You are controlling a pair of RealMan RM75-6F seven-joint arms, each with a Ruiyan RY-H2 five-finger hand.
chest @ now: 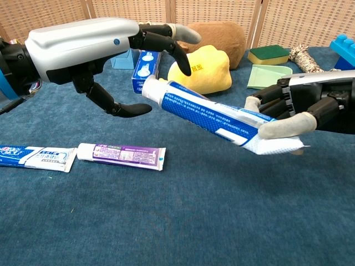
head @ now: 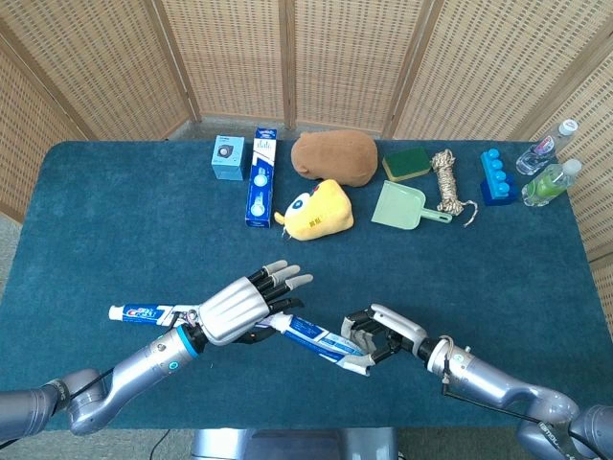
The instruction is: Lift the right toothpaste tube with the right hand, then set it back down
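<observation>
Wicker screens back a blue-carpeted table (head: pixel 115 220). Raised above it, the right toothpaste tube (chest: pixel 208 115) slants, cap-end up, toward the left hand (chest: pixel 94 47); the right hand (chest: pixel 302 108) grips only its crimped tail, thumb on the near side. Risks, as a judgement: such an end-hold may let the tube pivot or slip, and its cap could strike the left hand, which hovers just beside the cap, holding nothing, fingers spread. Below the tube lie a purple tube (chest: pixel 122 153) and a blue tube (chest: pixel 36 157).
</observation>
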